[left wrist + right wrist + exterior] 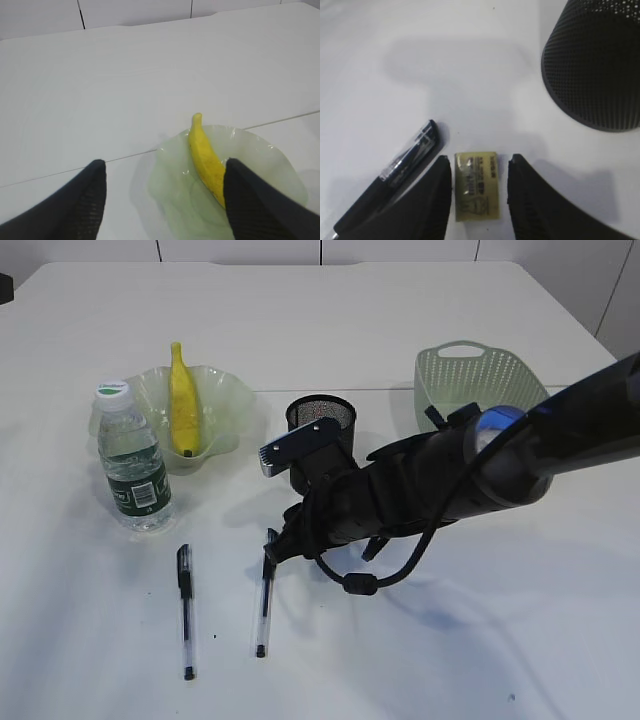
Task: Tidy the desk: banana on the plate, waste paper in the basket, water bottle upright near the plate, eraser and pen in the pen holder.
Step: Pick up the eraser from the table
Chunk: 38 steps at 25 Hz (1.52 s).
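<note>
The right hand (479,192) is down at the worktop (400,330) with its fingers (432,200) set narrowly on either side of the eraser (477,186). The small yellow block lies flat between them with a sliver of gap on each side, so it looks bracketed rather than gripped, and not yet lifted. Just outside the hand's left finger lies a pen (395,180), close alongside it. Ahead of the hand and off to its right stands the pen holder (595,65), near but apart, and no pen stands up out of it. Out past the first pen on the hand's left side a second pen (185,610) lies flat on the worktop.

The left hand (165,205) hangs wide and empty above the plate (270,165), which sits below and slightly right of it. The banana (207,162) already rests in that dish, so that step reads as finished. The water bottle (133,460) stands upright just beside the plate, so that one looks done too. The basket (475,380) sits beyond the pen holder, well away from the right hand; no waste paper shows on the worktop, and whether it lies inside the basket cannot be told.

By this reading, what remains is the eraser and both pens going into the holder.
</note>
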Each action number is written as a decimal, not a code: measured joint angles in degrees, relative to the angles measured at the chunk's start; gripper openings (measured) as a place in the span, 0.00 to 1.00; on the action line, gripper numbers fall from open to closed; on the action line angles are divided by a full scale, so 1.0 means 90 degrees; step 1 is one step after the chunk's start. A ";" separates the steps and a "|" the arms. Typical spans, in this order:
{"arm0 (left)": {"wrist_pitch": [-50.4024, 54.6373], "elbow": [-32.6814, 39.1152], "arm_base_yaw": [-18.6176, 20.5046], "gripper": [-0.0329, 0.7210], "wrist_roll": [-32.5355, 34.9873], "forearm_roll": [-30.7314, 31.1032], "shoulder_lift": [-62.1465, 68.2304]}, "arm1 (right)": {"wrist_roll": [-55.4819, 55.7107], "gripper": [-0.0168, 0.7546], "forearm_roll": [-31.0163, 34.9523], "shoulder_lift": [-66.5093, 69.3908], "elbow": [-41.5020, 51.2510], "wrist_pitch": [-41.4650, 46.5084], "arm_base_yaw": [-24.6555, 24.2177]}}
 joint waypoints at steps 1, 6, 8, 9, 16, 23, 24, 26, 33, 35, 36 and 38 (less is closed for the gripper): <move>0.0000 0.0000 0.0000 0.73 0.0000 0.0000 0.0000 | 0.0000 0.39 0.0000 0.0000 -0.0018 0.0000 0.0000; 0.0000 0.0000 0.0000 0.73 0.0000 0.0000 0.0000 | -0.0026 0.39 0.0000 0.0009 -0.0015 0.0000 0.0000; 0.0000 0.0000 0.0000 0.73 0.0000 0.0000 0.0000 | -0.0026 0.39 -0.0010 0.0038 -0.0020 0.0000 0.0000; 0.0000 0.0000 0.0000 0.73 0.0000 0.0000 0.0000 | -0.0026 0.39 -0.0010 0.0078 -0.0030 0.0000 0.0000; 0.0000 0.0000 0.0000 0.73 0.0000 0.0000 0.0000 | -0.0026 0.39 -0.0010 0.0139 -0.0045 0.0011 0.0000; 0.0000 0.0000 0.0000 0.73 0.0000 0.0000 0.0000 | -0.0026 0.39 -0.0010 0.0164 -0.0064 0.0024 0.0000; 0.0000 0.0000 0.0000 0.73 0.0000 0.0000 0.0000 | -0.0026 0.39 -0.0010 0.0164 -0.0064 0.0024 0.0000; 0.0000 0.0000 0.0000 0.73 0.0000 0.0000 0.0000 | -0.0026 0.38 -0.0010 0.0164 -0.0064 0.0024 0.0000; 0.0000 0.0000 0.0000 0.73 0.0000 0.0000 0.0000 | -0.0035 0.29 -0.0010 0.0164 -0.0064 0.0024 0.0000; 0.0000 0.0000 0.0000 0.73 0.0000 0.0000 0.0000 | -0.0035 0.29 -0.0010 0.0164 -0.0064 0.0024 0.0000; 0.0000 0.0000 0.0000 0.72 0.0000 0.0000 0.0000 | -0.0035 0.29 -0.0010 0.0164 -0.0064 0.0024 0.0000; 0.0000 0.0000 0.0000 0.72 0.0000 0.0000 0.0000 | -0.0035 0.29 -0.0010 0.0164 -0.0064 0.0024 0.0000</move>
